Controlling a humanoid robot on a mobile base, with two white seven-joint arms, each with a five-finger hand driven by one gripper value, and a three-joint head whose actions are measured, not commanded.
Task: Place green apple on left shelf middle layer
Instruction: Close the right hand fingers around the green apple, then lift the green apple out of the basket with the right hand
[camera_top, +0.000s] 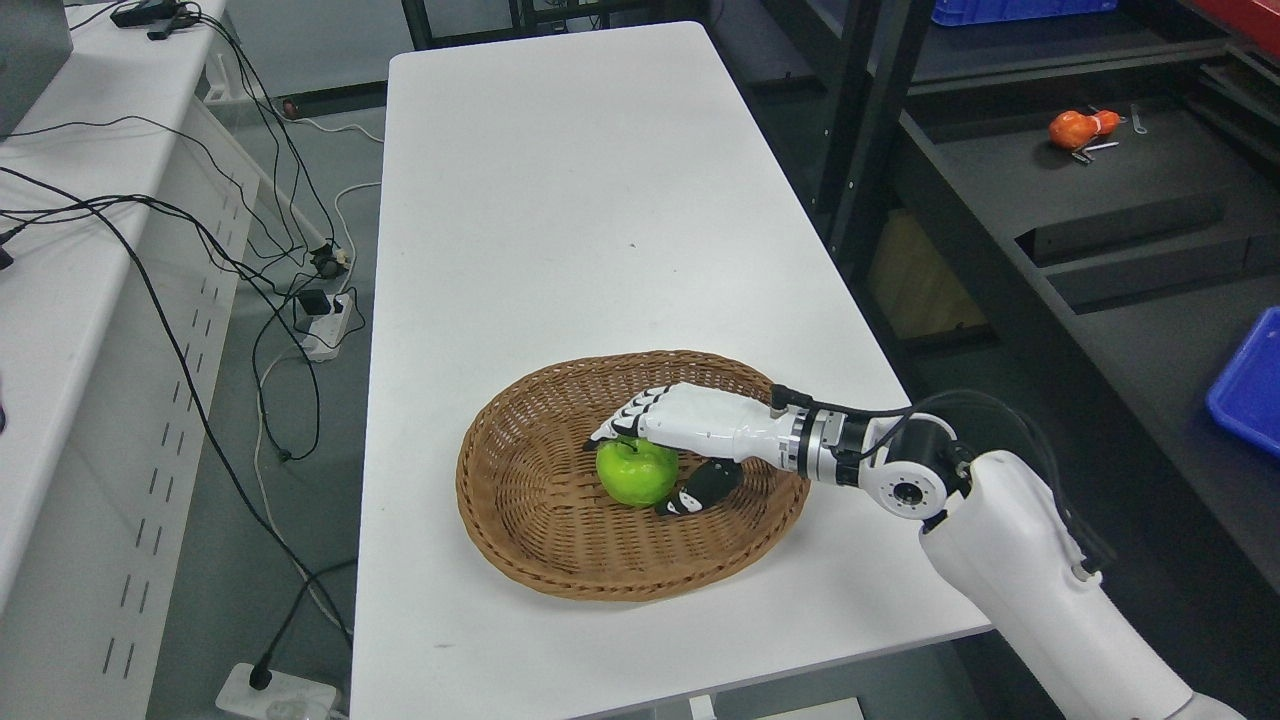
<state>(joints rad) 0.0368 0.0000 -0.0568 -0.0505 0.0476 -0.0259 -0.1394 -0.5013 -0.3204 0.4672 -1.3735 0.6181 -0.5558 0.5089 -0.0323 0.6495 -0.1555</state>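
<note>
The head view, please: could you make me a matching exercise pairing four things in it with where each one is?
Things:
1. round green apple
2. oval woven wicker basket
3. right robot hand
4. small orange object

Places:
A. on the dark shelf, upper right
B. on the white rectangular table
C. inside the basket
D. around the apple, fingers above, thumb beside

Pairs: 1-C, 2-B, 3-D, 4-A

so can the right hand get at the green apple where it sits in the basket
Probably yes: the right hand is already at the green apple in the wicker basket, fingers above, thumb beside, nothing else inside blocking it.
</note>
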